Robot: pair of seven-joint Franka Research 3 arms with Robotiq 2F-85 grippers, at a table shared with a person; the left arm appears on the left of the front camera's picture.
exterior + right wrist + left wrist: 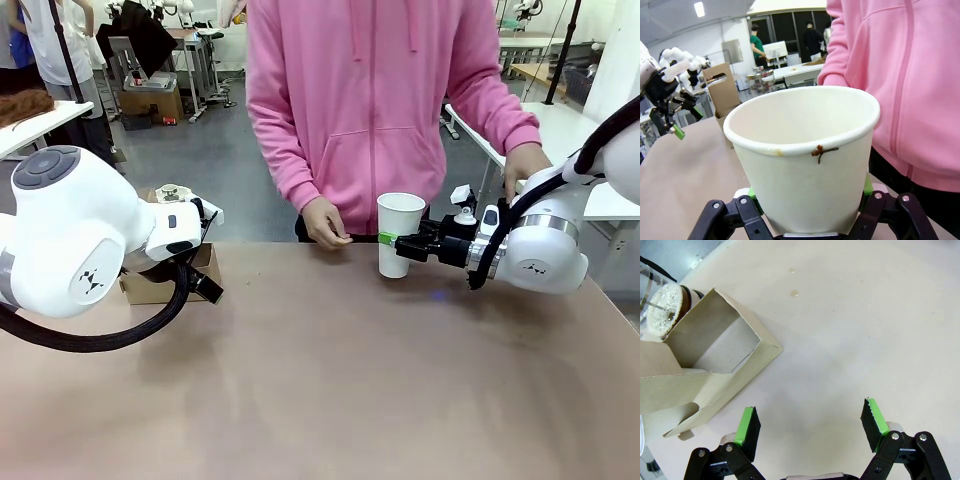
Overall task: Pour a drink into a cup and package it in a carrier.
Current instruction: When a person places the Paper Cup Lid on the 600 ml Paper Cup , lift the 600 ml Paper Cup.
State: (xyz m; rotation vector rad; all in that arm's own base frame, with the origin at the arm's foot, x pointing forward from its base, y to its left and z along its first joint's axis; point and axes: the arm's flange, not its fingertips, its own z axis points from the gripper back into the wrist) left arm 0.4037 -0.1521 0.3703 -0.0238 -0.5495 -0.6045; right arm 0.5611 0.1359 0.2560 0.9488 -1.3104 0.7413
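My right gripper [396,242] is shut on the white paper cup [400,225], which stands upright near the table's far edge in front of the person. From the right wrist, the cup [805,165] looks empty, with a brown stain under its rim, clamped in my right gripper [810,194]. My left gripper [811,422] hangs open over bare table, holding nothing, beside an open cardboard box [715,360]. The press pot [665,310] with the foamy drink stands behind that box. In the front view my left gripper [207,285] is at the table's left. The carrier is the open cardboard box.
The person in a pink hoodie rests one hand [325,225] on the table edge next to the cup and the other hand [525,165] on my right arm. The brown carrier box [150,288] sits at the far left. A few drops [795,291] lie on the table.
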